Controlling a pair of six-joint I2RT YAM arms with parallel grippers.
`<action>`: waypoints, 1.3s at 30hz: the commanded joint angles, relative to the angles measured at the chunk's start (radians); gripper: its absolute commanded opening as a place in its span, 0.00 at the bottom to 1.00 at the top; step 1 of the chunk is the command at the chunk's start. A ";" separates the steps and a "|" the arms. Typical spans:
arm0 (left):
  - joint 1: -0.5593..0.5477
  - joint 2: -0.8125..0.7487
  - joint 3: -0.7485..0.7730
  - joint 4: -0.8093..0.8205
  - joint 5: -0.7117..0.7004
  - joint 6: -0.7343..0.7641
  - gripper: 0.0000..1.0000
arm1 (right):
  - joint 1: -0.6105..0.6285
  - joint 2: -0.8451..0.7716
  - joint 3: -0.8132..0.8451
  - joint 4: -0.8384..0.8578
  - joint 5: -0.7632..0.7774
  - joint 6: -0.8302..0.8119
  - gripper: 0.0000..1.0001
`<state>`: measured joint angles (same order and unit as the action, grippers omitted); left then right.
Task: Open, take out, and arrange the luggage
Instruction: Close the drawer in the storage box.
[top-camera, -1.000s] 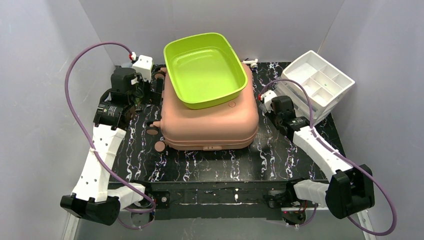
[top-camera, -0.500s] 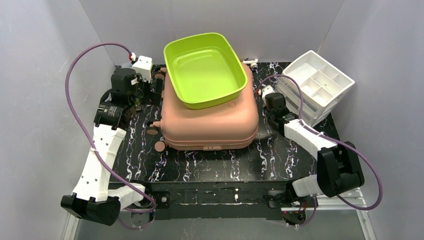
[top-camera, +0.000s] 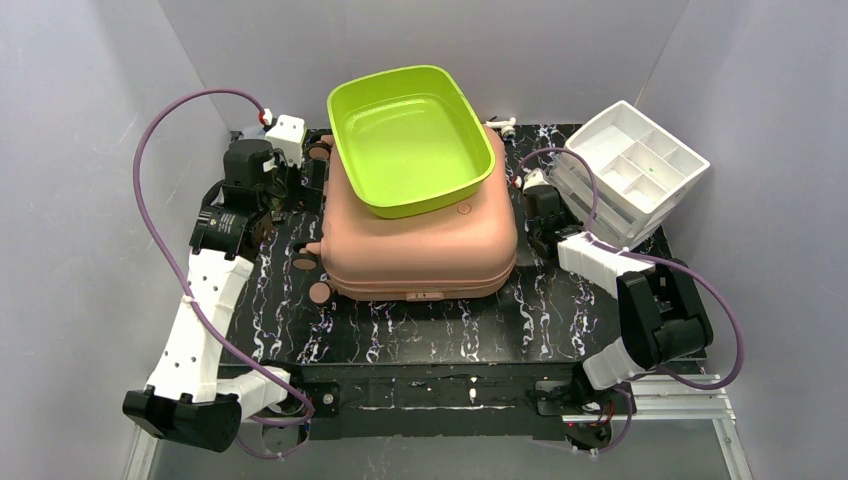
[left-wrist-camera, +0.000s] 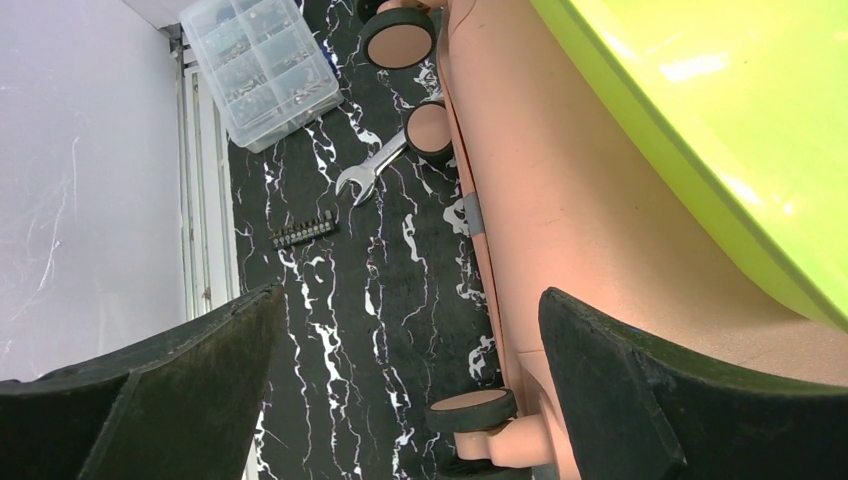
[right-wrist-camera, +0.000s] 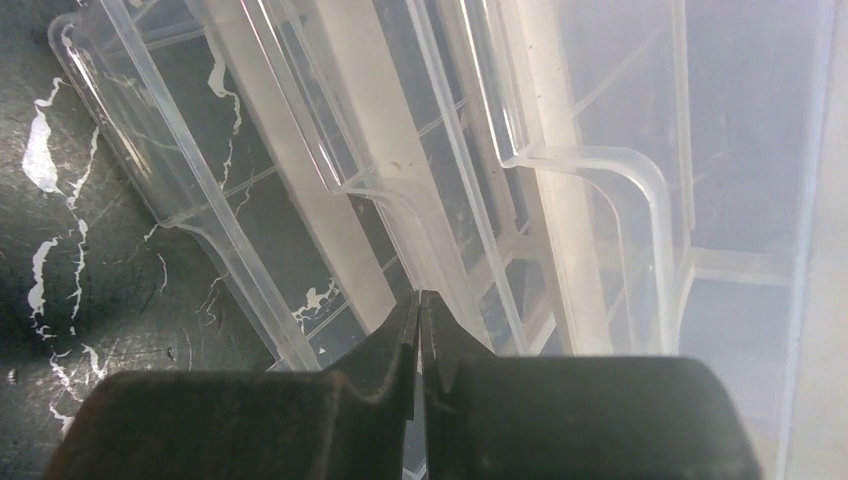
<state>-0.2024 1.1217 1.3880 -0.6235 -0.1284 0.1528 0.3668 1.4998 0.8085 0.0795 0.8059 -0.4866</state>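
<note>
The luggage (top-camera: 420, 240) lies flat at the centre of the table (top-camera: 430, 330) with its shell closed. Its wheels (left-wrist-camera: 398, 35) face the left arm. A lime-green tray (top-camera: 410, 135) rests on top of the luggage, shifted toward the far side and overhanging the far edge of the shell. We see the tray's side wall close above the pink shell in the left wrist view.

The left gripper (left-wrist-camera: 408, 295) stands just beside the wheeled side of the luggage, near its far left corner. Its fingers are spread wide and nothing lies between them. We see the table, a wheel and the shell's edge through the gap. On the table beyond the fingers lie a wrench (left-wrist-camera: 372, 170), a strip of bits (left-wrist-camera: 302, 232) and a clear compartment box (left-wrist-camera: 265, 65). The wrench's head lies just beside one wheel.

The right gripper (right-wrist-camera: 420, 310) sits between the right side of the luggage and the white drawer organizer (top-camera: 635, 170). The organizer stands at the far right corner of the table, set at an angle to the table's edges. The right gripper's fingers are pressed together, and we see nothing held between them. Their tips point at the translucent drawer fronts of the organizer. We cannot tell whether the tips touch the plastic.
</note>
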 joint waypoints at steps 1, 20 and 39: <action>0.011 -0.035 -0.012 0.018 0.013 -0.008 0.98 | -0.006 0.012 0.033 0.089 0.067 -0.009 0.11; 0.041 -0.058 -0.027 0.021 0.058 -0.028 0.98 | -0.062 -0.055 0.069 -0.280 -0.531 0.134 0.08; 0.067 -0.043 -0.020 0.016 0.087 -0.044 0.98 | -0.074 0.063 -0.027 0.004 -0.175 0.032 0.03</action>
<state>-0.1436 1.0832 1.3670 -0.6079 -0.0547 0.1188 0.2974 1.5192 0.7914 -0.0509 0.4965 -0.4210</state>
